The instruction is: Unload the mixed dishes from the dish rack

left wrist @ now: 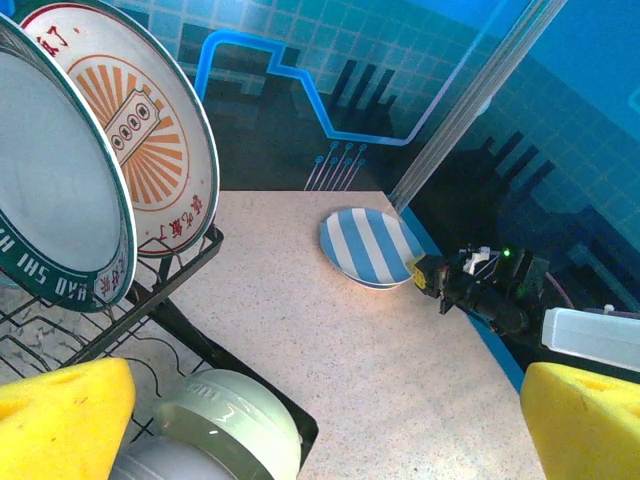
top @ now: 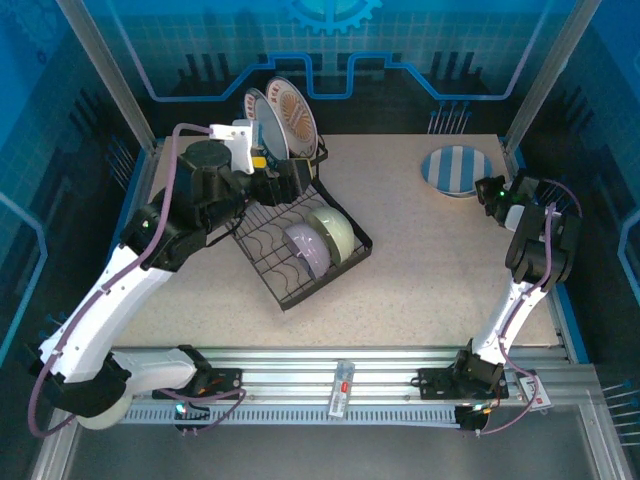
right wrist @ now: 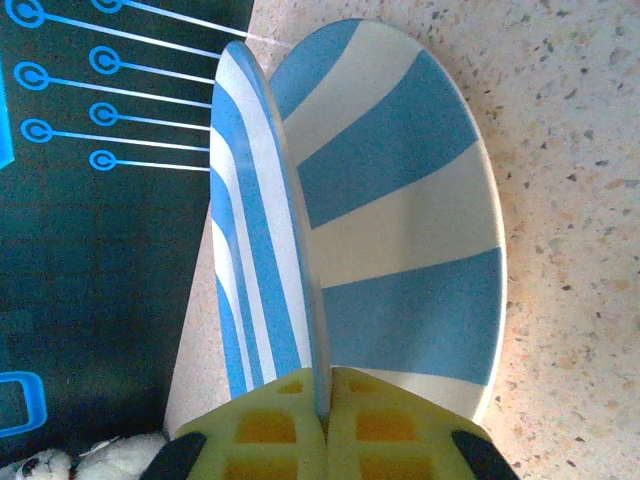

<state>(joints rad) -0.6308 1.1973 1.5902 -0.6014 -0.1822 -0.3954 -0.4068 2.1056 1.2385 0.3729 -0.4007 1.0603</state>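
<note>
Speckled table [left wrist: 400, 350]; green-rimmed plate [left wrist: 50, 170] lettered "SHI"

black wire dish rack [top: 288, 285] sits angled on the desk [top: 420, 290], left side. at its far end an orange-patterned plate [top: 293, 112] and a green-rimmed plate [left wrist: 50, 180] stand upright. lower down, a lavender bowl [top: 303, 248] and a pale green bowl [top: 336, 230] rest on edge. a blue-and-white striped plate [top: 455, 168] lies far right, its rim pinched by the right fingers [right wrist: 390, 430].

Table [top: 430, 290] between dish rack [top: 280, 290] and striped plates [top: 456, 168]: wide bare lane. Near strip before rack also bare. Rack's far end blocked by two upright plates [top: 293, 118], back wall close behind. Pale green bowl [top: 336, 230] and lavender bowl [top: 304, 250] fill rack's near-right corner. Left arm [top: 190, 200] overhangs rack's left side. Right gripper [right wrist: 325, 425], clamped on one of striped plates, crowds far-right corner.
</note>
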